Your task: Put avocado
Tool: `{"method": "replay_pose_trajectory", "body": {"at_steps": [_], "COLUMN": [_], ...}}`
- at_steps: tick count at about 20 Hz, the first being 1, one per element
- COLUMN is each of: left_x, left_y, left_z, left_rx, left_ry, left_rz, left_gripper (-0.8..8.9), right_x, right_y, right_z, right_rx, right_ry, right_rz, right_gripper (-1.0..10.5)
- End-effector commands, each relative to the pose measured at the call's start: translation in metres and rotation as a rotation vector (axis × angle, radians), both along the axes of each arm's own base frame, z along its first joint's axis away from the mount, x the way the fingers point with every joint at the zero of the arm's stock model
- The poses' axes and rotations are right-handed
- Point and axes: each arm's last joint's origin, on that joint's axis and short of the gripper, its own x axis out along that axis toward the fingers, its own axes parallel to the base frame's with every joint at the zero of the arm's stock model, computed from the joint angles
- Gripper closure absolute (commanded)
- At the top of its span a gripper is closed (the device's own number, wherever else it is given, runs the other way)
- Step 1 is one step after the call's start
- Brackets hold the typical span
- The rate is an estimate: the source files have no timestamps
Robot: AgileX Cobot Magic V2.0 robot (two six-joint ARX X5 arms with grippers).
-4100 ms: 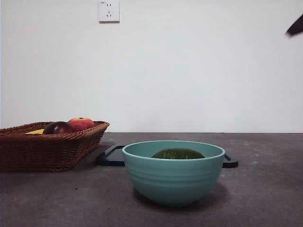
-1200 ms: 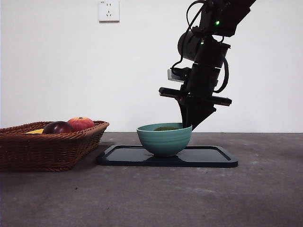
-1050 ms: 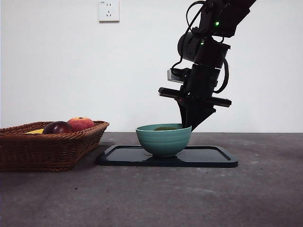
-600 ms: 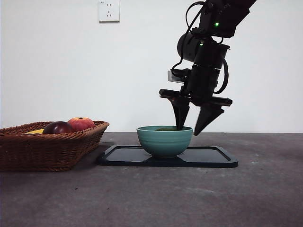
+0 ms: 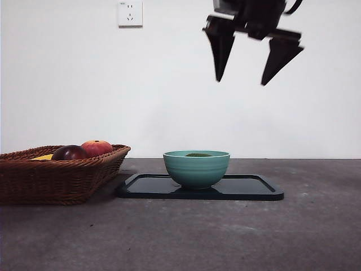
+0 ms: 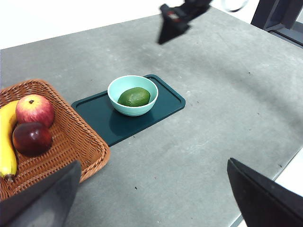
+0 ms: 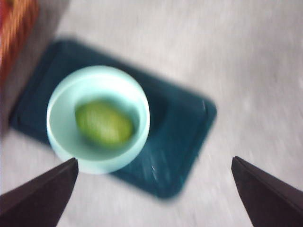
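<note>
The avocado (image 6: 134, 96) is seen lying inside a teal bowl (image 6: 115, 88), and the bowl stands on a dark tray (image 6: 163, 103) that rests on the grey tabletop (image 6: 203, 142). In the front view only the top of the avocado (image 5: 198, 154) shows above the rim of the bowl (image 5: 196, 170), which sits at about the middle of the tray (image 5: 254, 189). The right claw (image 5: 247, 53) is held high above the bowl, near the upper edge of the front view, with its two black jaws spread wide and nothing between them; in the blurred right wrist view the avocado (image 7: 104, 124) and the bowl (image 7: 64, 99) are seen from overhead, well apart from the jaws. The left claw (image 6: 151, 189) is kept away from the tray, over the near part of the tabletop, its jaws also wide apart and empty. A wicker basket (image 6: 75, 142) stands just beside the tray, and in it are placed a red-orange fruit (image 6: 34, 109), a dark maroon fruit (image 6: 31, 138) and a banana (image 6: 6, 142). A wall socket (image 5: 130, 13) is visible on the white wall behind.
</note>
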Motion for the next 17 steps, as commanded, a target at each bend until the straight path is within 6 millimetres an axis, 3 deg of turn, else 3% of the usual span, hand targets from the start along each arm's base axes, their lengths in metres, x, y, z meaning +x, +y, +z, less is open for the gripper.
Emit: {"method": "replay_pose_trajectory", "body": {"at_steps": [1, 10, 13, 17], "left_x": [0.0, 0.0, 0.0, 0.0], "left_y": [0.0, 0.0, 0.0, 0.0], "left_z": [0.003, 0.003, 0.003, 0.003], "left_rx": [-0.006, -0.007, -0.007, -0.007], "left_ry": [-0.011, -0.012, -0.012, -0.012], "left_rz": [-0.001, -0.001, -0.001, -0.001], "left_gripper": [3.16, 3.16, 3.16, 3.16], "right_x": [-0.024, -0.186, -0.237, -0.288], "right_y": [-0.007, -0.071, -0.098, -0.13], "right_z": [0.016, 0.03, 0.024, 0.007], "right_rx": [-0.017, 0.102, 0.191, 0.284], "right_ry": [-0.022, -0.195, -0.273, -0.325], "right_rz": [0.026, 0.08, 0.069, 0.032], "right_gripper": [4.3, 4.3, 4.3, 4.3]}}
